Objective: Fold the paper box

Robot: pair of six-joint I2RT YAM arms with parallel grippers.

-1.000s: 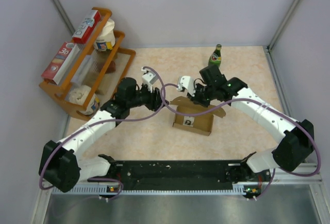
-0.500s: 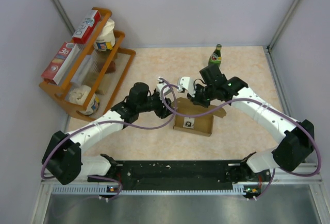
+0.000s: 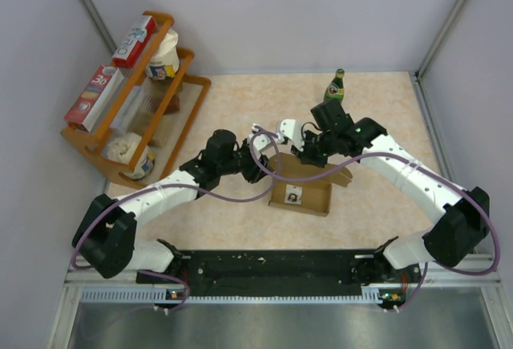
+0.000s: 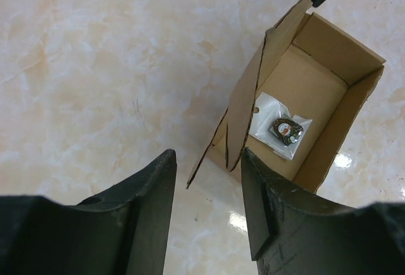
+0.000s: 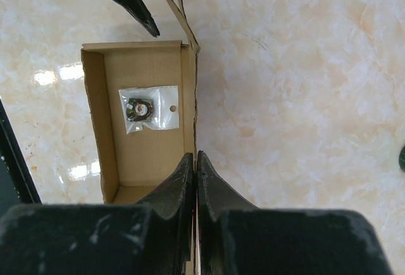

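Observation:
The brown paper box (image 3: pixel 309 198) stands open-topped in the middle of the table. Inside it lies a clear plastic bag (image 5: pixel 152 107) holding a small dark item. My right gripper (image 5: pixel 195 158) is shut on the box's raised lid, gripping its top edge from above; it shows too in the top view (image 3: pixel 304 156). My left gripper (image 4: pixel 207 155) is open just above the box's left end (image 3: pixel 268 166), and a loose side flap (image 4: pixel 243 110) rises toward its gap without touching either finger.
A green bottle (image 3: pixel 335 87) stands behind the box near the back edge. A wooden rack (image 3: pixel 189 92) with red-and-white cartons (image 3: pixel 96 96) and tubs sits at the left. Grey walls close in the table on three sides.
My left arm has swung right, bringing its open gripper from left of the box to the box's left end. The right gripper has kept its grip on the lid.

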